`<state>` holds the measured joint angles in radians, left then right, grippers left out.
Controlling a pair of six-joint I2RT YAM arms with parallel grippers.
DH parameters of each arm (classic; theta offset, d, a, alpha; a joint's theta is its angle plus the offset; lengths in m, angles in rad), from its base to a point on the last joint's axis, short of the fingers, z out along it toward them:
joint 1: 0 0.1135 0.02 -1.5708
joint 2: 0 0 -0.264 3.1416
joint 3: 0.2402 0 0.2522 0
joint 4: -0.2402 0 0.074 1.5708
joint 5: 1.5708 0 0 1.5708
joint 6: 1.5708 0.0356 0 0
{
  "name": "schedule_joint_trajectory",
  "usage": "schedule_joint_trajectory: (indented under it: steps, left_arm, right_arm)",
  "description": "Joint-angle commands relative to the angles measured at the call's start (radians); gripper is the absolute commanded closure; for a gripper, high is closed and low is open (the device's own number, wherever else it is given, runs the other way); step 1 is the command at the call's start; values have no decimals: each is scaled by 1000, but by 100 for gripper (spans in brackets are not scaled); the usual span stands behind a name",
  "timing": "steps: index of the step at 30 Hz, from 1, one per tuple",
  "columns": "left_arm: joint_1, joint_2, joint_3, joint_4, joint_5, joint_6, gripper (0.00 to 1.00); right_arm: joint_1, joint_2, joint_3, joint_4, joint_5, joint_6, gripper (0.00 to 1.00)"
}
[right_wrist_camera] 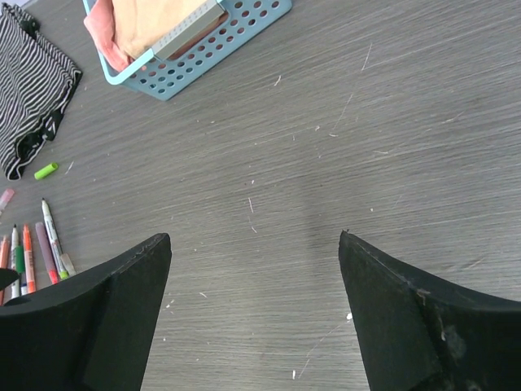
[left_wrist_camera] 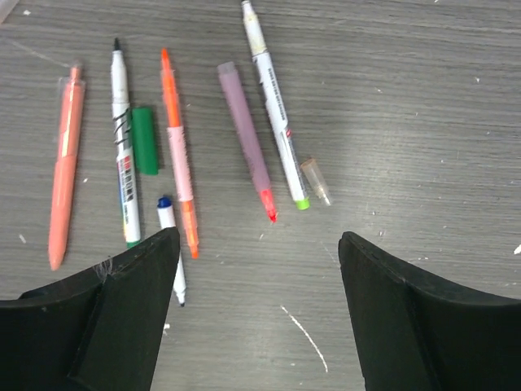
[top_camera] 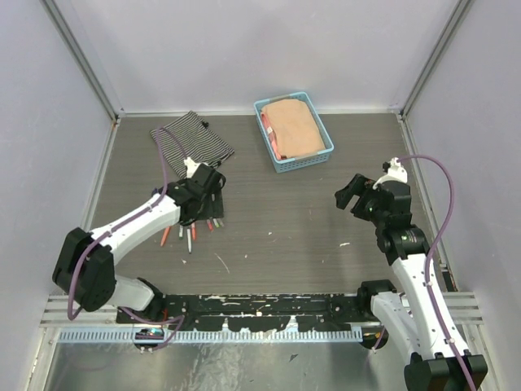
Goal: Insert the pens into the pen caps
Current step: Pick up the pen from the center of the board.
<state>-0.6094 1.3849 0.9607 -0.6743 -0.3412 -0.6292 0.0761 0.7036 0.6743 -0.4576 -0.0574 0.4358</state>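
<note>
Several pens (left_wrist_camera: 179, 155) lie side by side on the table: a salmon one, a white one with a green end, an orange-pink one, a mauve one with a red tip (left_wrist_camera: 248, 138), and a white one with a lime end (left_wrist_camera: 275, 106). A short white pen with a blue end (left_wrist_camera: 171, 244) lies by the left finger. A green pen cap (left_wrist_camera: 146, 140) and a clear cap (left_wrist_camera: 316, 181) lie among them. My left gripper (left_wrist_camera: 256, 244) hovers open over the pens (top_camera: 191, 232), holding nothing. My right gripper (right_wrist_camera: 254, 252) is open over bare table, far right (top_camera: 352, 195). A lime cap (right_wrist_camera: 46, 170) lies apart.
A blue basket (top_camera: 321, 155) holding tan and pink cloth stands at the back middle. A striped cloth (top_camera: 191, 138) lies at the back left, just behind the left gripper. Grey walls enclose the table on three sides.
</note>
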Motion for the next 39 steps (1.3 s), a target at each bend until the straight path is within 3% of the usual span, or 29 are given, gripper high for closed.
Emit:
schedule_joint_trajectory:
  steps: [1, 9, 17, 39]
  left_arm:
    - [-8, 55, 20, 86, 8, -28, 19]
    - [-7, 212, 106, 116, -22, -15, 33]
    - [-6, 321, 189, 110, -62, -7, 52]
    - [43, 405, 196, 120, -56, -27, 61]
  right_arm:
    - [-5, 12, 4, 47, -27, -11, 14]
    - [-5, 13, -9, 56, -53, 0, 23]
    - [-5, 5, -15, 47, -62, 6, 24]
    - [-4, 5, -18, 21, -63, 11, 22]
